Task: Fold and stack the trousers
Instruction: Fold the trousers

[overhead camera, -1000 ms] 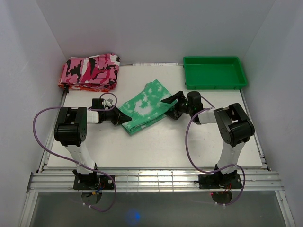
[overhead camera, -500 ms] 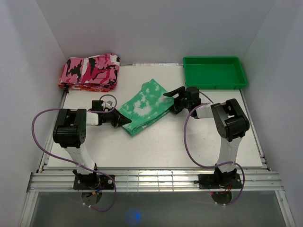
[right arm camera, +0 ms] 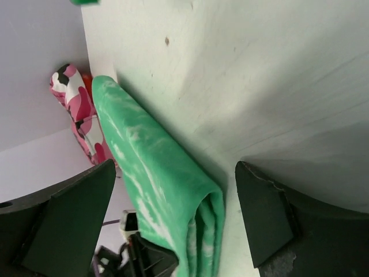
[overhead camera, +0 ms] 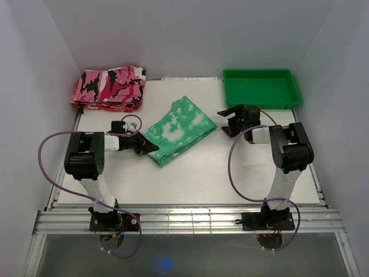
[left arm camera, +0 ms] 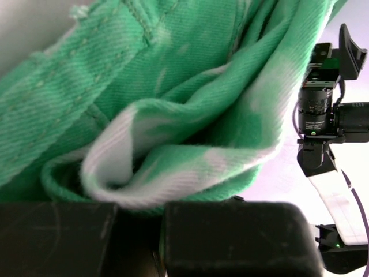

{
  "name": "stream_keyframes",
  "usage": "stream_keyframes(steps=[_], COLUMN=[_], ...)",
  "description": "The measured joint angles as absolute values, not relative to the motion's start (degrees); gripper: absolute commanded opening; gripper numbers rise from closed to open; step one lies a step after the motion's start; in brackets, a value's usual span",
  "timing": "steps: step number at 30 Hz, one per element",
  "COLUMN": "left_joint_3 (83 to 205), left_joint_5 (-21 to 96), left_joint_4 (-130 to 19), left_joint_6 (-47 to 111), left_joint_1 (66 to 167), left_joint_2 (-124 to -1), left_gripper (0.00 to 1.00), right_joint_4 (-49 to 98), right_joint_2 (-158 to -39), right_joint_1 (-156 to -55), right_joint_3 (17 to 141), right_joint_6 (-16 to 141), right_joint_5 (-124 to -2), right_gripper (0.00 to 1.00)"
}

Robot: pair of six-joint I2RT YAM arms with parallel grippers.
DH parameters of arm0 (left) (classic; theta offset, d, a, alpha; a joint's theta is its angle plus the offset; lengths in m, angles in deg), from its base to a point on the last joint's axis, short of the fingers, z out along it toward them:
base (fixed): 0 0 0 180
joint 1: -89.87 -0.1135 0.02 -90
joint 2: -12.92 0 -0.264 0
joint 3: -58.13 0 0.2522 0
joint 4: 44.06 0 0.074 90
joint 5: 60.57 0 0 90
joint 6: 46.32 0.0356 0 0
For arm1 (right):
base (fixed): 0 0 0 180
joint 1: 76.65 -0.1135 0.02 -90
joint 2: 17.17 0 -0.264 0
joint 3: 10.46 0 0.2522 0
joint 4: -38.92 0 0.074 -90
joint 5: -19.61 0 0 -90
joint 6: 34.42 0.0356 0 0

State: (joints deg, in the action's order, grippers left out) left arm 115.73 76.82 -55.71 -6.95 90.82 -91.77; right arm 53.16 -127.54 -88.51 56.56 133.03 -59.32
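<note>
Where the fold itself was concerned, I judged the work largely done: the trousers [overhead camera: 179,128] lay as one compact, layered bundle, set diagonally on the middle of the table [overhead camera: 190,179], with no leg trailing loose in the overhead view.

My left pincer [overhead camera: 151,147] lay low against the near left corner of that bundle. Its wrist view showed doubled hems pressed right up to the fingers, which stood narrow. I could not tell whether a fold was actually nipped between them.

My right pincer [overhead camera: 226,122] stood wide and empty, apart from the far right end of the bundle, near the green tray [overhead camera: 262,105].

Stacking was not done. The trousers rested on bare table, well apart from the folded pink camouflage cloth [overhead camera: 109,86] in the far left corner, which I took to be the likely pile. What remained, in my judgement, was a secure hold on the bundle and its transfer onto that pile without the layers slipping open.
</note>
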Motion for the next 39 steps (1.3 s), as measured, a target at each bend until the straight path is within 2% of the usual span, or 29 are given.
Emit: stream_keyframes(steps=[5,6,8,10,15,18,20,24,27,28,29,30,34,39], left_joint_3=[119.8,121.0,124.4,129.5,139.6,143.4,146.3,150.5,153.3,154.1,154.6,155.2,155.2,154.6], left_joint_5=[76.8,76.8,78.0,80.1,85.8,84.5,83.2,79.8,77.8,77.2,76.6,77.8,69.3,62.9], left_joint_4=[-62.2,-64.0,-68.6,-74.8,-88.8,-95.0,-98.9,-104.4,-106.9,-107.3,-107.4,-108.1,-102.0,-94.0], left_joint_6=[-1.0,1.1,6.5,13.5,29.6,38.2,43.1,52.3,57.1,57.9,58.7,58.2,58.1,54.6], left_joint_1=[90.7,90.7,90.6,90.5,90.1,90.4,90.8,91.1,91.2,91.2,91.2,91.2,90.6,83.8], left_joint_2=[-93.2,-93.8,-95.7,-99.2,-106.2,-107.2,-108.0,-108.6,-108.5,-108.4,-108.1,-107.3,-102.5,-99.4], left_gripper=[0.09,0.09,0.05,0.00,0.00,0.00,0.06,0.32,0.44,0.76,0.94,0.98,0.98,0.98], right_joint_4=[55.1,54.9,53.5,50.3,45.5,41.9,39.7,36.6,35.5,35.4,35.1,35.2,36.1,36.7], right_joint_2=[-123.0,-121.6,-119.3,-119.3,-128.5,-133.6,-136.3,-139.1,-139.5,-139.8,-140.0,-140.3,-139.5,-134.7], right_joint_1=[-84.6,-84.0,-83.4,-83.4,-84.2,-85.3,-86.5,-89.3,-91.3,-91.9,-92.4,-92.6,-92.4,-92.4], right_joint_3=[52.9,52.9,54.7,60.9,84.4,92.7,94.6,90.8,85.0,83.2,81.8,80.5,76.8,70.7], right_joint_6=[120.5,117.0,109.3,102.8,91.1,86.8,85.1,83.3,82.7,82.7,82.9,83.3,85.5,86.6], right_joint_5=[-56.4,-54.9,-51.2,-46.3,-33.5,-28.5,-25.9,-22.5,-21.9,-21.9,-22.0,-22.1,-21.2,-21.4], right_gripper=[1.00,0.94,0.90,0.92,0.89,0.89,0.88,0.87,0.86,0.86,0.87,0.87,0.87,0.92])
